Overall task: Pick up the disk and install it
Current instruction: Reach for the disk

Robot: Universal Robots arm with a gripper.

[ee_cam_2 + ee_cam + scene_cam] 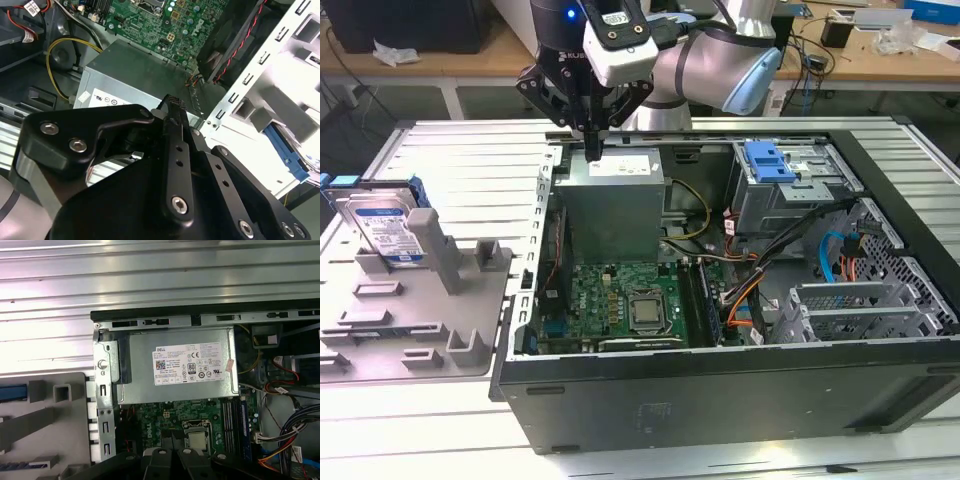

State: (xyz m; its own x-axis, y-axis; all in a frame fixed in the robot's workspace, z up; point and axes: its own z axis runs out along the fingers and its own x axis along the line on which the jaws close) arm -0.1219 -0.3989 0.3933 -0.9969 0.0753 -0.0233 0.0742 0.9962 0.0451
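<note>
Black jaws closed, empty, over boxy grey power supply (610, 210); silver disk (382, 228) on edge in grey stand (442, 252).

A ribbed metal tabletop (450, 140) spans the foreground; behind it stands a wooden bench (865, 65) (strewn with cables (807, 68)).

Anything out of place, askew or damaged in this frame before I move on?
Nothing stands out. The disk stands tilted on edge in the grey holder at the exterior view's left, outside the case. The pincer is shut and empty above the power supply.
</note>
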